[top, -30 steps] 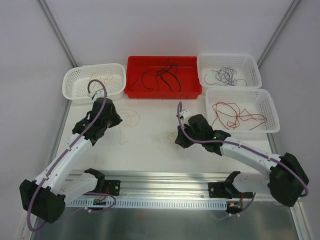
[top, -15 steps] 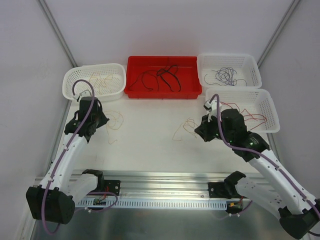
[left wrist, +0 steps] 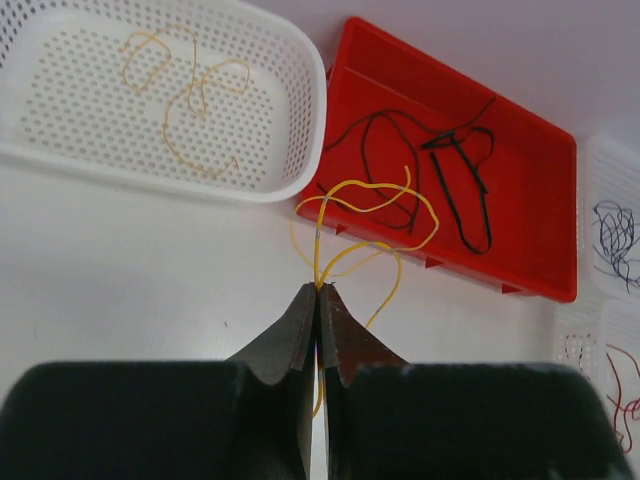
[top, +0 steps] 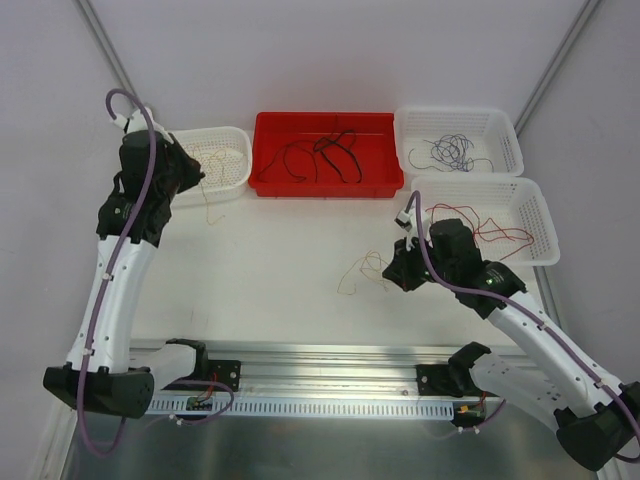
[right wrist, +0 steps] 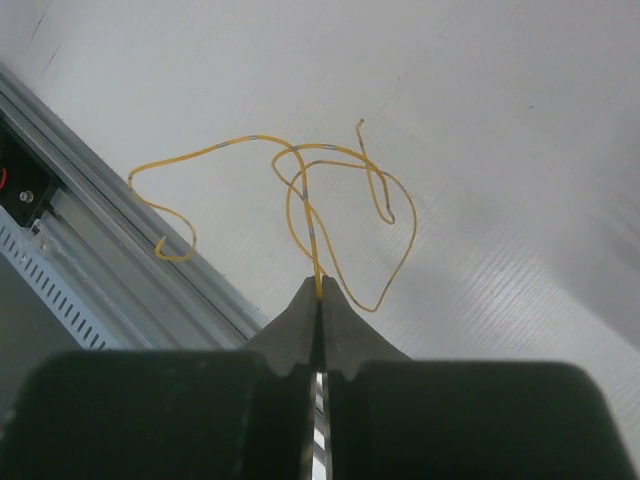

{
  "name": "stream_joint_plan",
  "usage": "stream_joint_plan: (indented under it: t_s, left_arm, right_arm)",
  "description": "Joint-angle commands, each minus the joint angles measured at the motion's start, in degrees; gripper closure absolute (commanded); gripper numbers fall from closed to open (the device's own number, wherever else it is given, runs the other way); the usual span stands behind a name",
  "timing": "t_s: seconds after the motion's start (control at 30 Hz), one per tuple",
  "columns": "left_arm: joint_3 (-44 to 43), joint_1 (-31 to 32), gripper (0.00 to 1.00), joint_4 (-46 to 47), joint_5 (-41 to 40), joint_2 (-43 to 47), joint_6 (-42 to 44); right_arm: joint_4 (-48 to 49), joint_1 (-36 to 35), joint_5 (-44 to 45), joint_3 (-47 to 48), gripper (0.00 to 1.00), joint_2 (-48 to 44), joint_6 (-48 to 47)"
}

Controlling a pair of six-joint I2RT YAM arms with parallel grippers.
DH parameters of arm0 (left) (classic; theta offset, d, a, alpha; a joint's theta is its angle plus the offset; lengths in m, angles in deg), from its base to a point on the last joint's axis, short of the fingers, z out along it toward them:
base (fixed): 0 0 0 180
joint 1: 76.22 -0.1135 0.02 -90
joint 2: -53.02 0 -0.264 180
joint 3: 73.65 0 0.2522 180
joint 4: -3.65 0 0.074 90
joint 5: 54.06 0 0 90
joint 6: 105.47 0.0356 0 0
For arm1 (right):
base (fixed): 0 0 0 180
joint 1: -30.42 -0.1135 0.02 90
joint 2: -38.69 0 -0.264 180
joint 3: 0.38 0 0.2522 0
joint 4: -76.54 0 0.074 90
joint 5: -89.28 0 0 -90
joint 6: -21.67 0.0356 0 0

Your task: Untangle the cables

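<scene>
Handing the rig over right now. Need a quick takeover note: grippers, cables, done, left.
Grippers: the left gripper is shut on a yellow cable, raised near the left white basket, which holds more yellow cables. The right gripper is shut on a second yellow cable over the table.
Done: purple-blue cables are in the far right basket, red cables in the near right basket, black cables in the red bin.
Left: probably both held yellow ones into the left basket.

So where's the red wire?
In the top view, right side: the red wire lies in the nearer white basket, in front of the basket holding the purple wire.
</scene>
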Motion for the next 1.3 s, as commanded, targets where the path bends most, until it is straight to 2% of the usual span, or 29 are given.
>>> stream_joint_plan:
  t_s: [0.0,0.27,0.5,0.57,0.7,0.73,0.77,0.8,0.83,0.93,0.97,1.1,1.27]
  left_arm:
    - [-8.2,-1.86,1.0,0.69,-3.14,-5.25,3.6]
    - [-24.54,-9.76,1.0,1.04,-1.05,-24.49,4.05]
    - [-32.9,-15.04,0.99,1.13,1.15,-43.12,6.33]
    - [-35.45,-16.36,0.97,1.04,2.99,-49.37,4.76]
    - [-38.71,-18.91,0.73,1.04,7.83,-56.23,1.32]
    - [-39.32,-19.26,0.61,1.13,7.92,-57.37,1.23]
    - [-39.41,-19.36,0.55,1.13,7.75,-57.73,1.15]
    - [-39.41,-19.36,0.47,1.21,7.49,-57.73,1.23]
    - [-39.15,-19.36,0.34,1.13,7.14,-57.21,1.32]
    - [-37.49,-19.36,0.18,1.13,7.56,-54.59,1.76]
    - [-36.96,-19.36,0.1,1.13,7.92,-53.61,1.85]
    - [-32.66,-19.27,0.03,1.22,11.26,-47.21,2.11]
    - [-21.77,-18.65,0.07,1.13,11.27,-40.17,-0.86]
  right_arm:
    - [0.78,0.11,-2.32,0.0,0.99,0.16,-0.05]
    - [-0.54,0.02,-3.91,1.49,0.99,0.07,-0.13]
    - [-3.0,0.02,-4.52,4.03,0.99,1.13,-0.75]
    - [-3.26,0.11,-4.61,4.48,0.99,1.83,-0.66]
    - [-3.35,0.11,-4.79,5.18,0.99,3.94,-0.66]
    - [-3.09,0.03,-4.88,5.36,0.99,4.29,-0.57]
    - [-2.92,0.11,-5.31,5.44,0.99,4.73,-0.57]
    - [-2.74,0.11,-5.4,5.45,0.99,4.91,-0.57]
    - [-2.39,0.11,-5.67,5.53,0.99,5.08,-0.49]
    - [-1.86,0.03,-5.76,5.53,0.99,5.43,-0.4]
    - [-1.77,0.11,-5.93,5.53,0.99,5.61,-0.4]
    - [-1.24,-0.06,-6.55,5.27,0.98,4.65,0.04]
    - [-1.16,-0.41,-6.28,4.22,0.98,2.01,1.01]
